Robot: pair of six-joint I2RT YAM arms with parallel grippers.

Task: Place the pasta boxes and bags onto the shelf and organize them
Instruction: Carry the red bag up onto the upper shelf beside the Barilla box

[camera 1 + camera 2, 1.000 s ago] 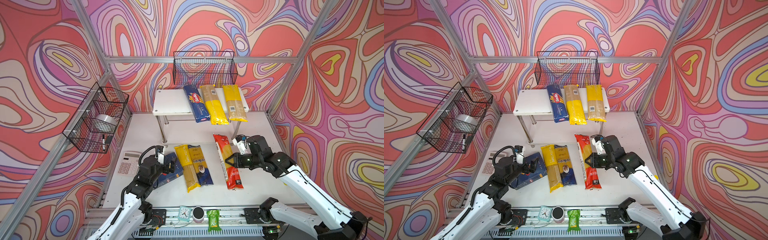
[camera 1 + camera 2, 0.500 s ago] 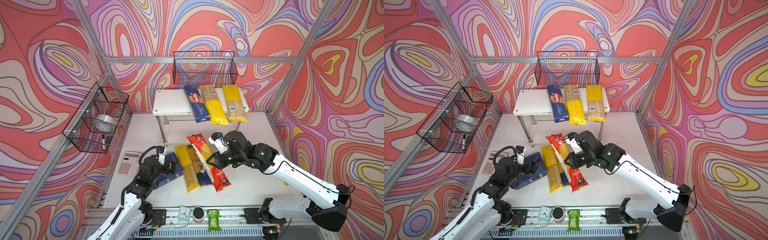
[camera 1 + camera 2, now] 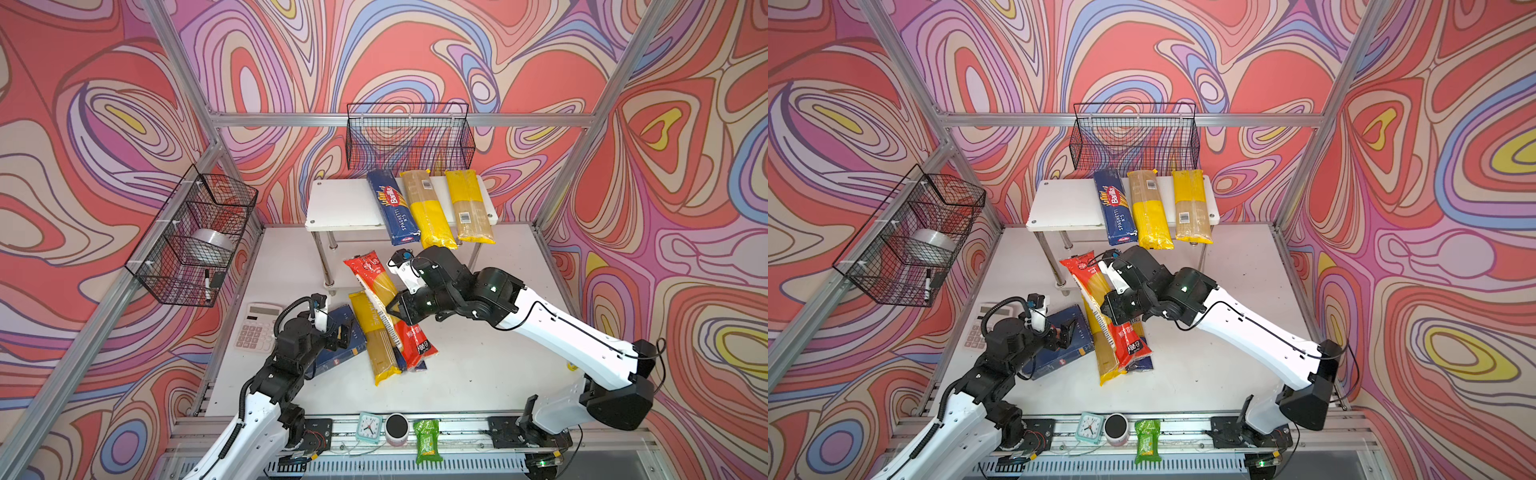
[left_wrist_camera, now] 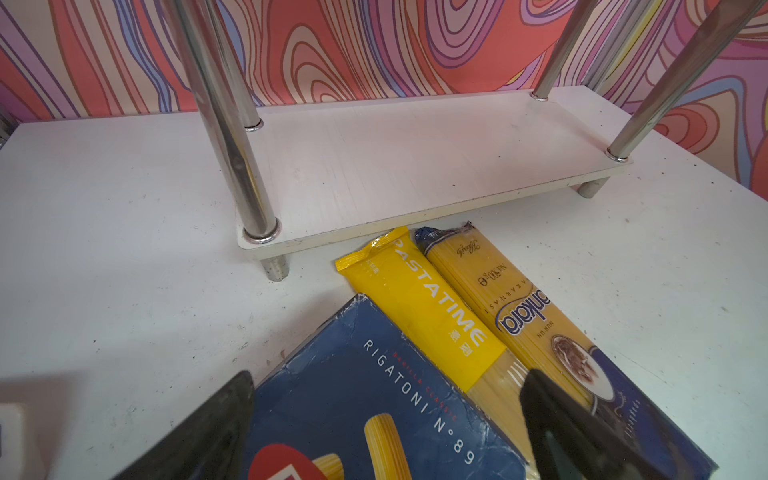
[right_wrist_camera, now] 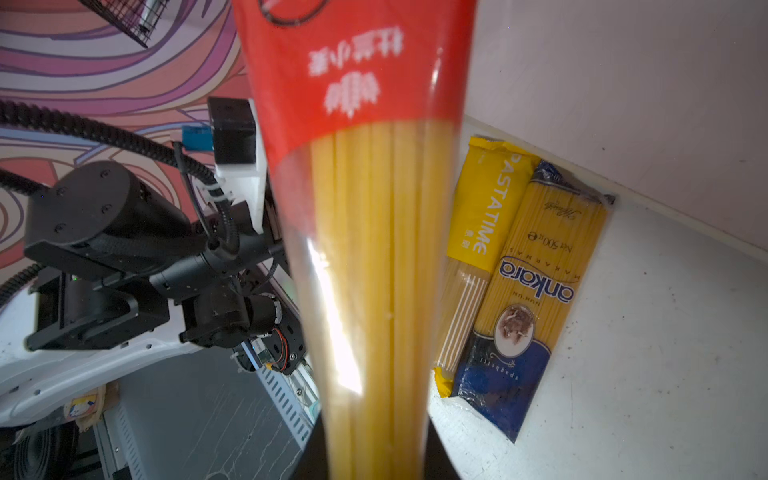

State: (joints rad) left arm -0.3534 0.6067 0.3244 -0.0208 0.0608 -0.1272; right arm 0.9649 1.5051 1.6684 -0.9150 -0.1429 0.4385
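Red spaghetti bag hangs clamped in the right tool above a yellow bag and a blue bag on the surface. The left tool, jaws apart, hovers over one rigatoni box. The shelf carries one spaghetti box and two barcoded bags.

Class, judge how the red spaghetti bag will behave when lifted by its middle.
The red spaghetti bag is probably stiff: it juts straight from the right gripper. Its glossy film looks slippery; it may slide. Thin strands might snap.
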